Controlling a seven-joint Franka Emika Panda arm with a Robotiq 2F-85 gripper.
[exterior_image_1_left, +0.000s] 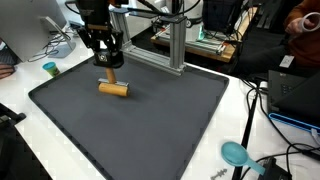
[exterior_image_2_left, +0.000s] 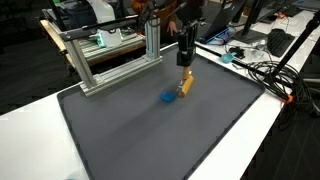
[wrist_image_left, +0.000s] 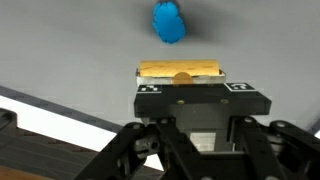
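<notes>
A tan wooden roller is held in my gripper over the dark grey mat (exterior_image_1_left: 160, 125). In the wrist view the wooden roller (wrist_image_left: 180, 70) stretches across just beyond my gripper (wrist_image_left: 188, 84), whose jaws are hidden behind a black bar carrying two markers. From what shows, my gripper is shut on this roller's handle. In an exterior view the roller (exterior_image_2_left: 185, 85) hangs tilted under the gripper (exterior_image_2_left: 186, 70). A small blue piece (exterior_image_2_left: 167, 97) rests on the mat beside the roller; in the wrist view this blue piece (wrist_image_left: 169, 22) lies beyond it.
An aluminium frame (exterior_image_1_left: 175, 45) stands at the mat's back edge, close behind the arm, as the frame (exterior_image_2_left: 110, 60) shows in both exterior views. A teal cup (exterior_image_1_left: 50, 68) and a teal tool (exterior_image_1_left: 236, 153) lie off the mat. Cables (exterior_image_2_left: 270, 75) run along the white table.
</notes>
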